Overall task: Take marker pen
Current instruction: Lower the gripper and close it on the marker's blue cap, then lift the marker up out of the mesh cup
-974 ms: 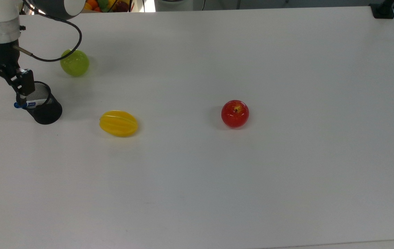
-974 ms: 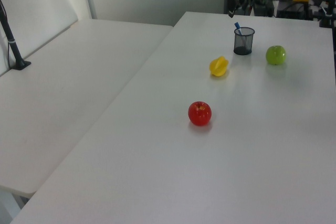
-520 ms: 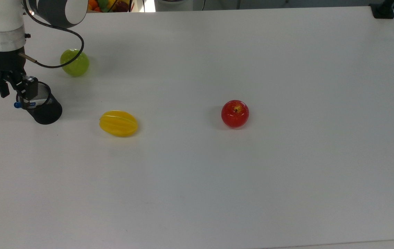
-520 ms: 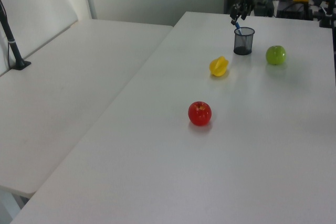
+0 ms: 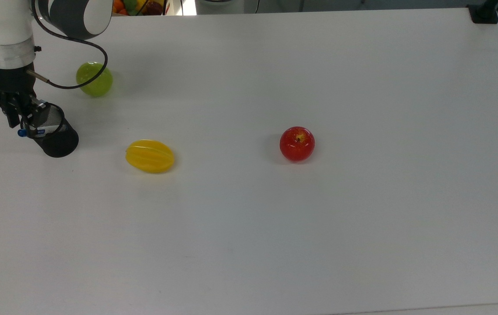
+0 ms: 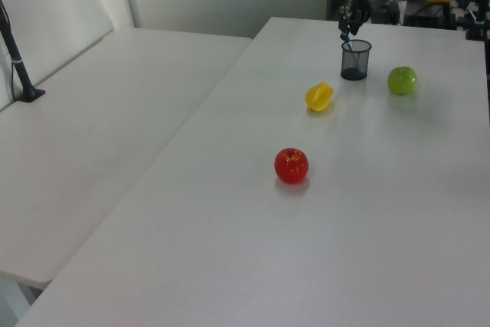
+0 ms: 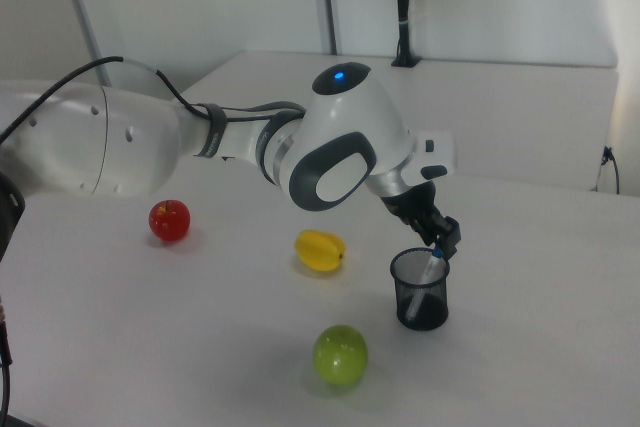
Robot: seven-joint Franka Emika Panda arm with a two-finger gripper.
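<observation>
The marker pen (image 5: 40, 130) leans in a black mesh cup (image 5: 58, 142) at the top view's left edge. Its blue cap (image 5: 21, 132) sticks out over the rim. My gripper (image 5: 21, 119) hangs just above the cap, open, with a finger on each side and a narrow gap. In the left view the gripper (image 6: 346, 27) is directly above the cup (image 6: 355, 60) at the far end of the table. In the right view the gripper (image 7: 440, 237) reaches down to the rim of the cup (image 7: 420, 297), where the pen (image 7: 432, 267) stands.
On the white table a green apple (image 5: 94, 79) lies behind the cup. A yellow fruit (image 5: 150, 155) lies to the cup's right in the top view, and a red apple (image 5: 297, 144) lies farther right. The arm's black cable (image 5: 95, 65) loops over the green apple.
My gripper has come down and shifted slightly to the top view's right, onto the pen's cap end. Its fingers have drawn much closer together. The pen and cup have not moved.
</observation>
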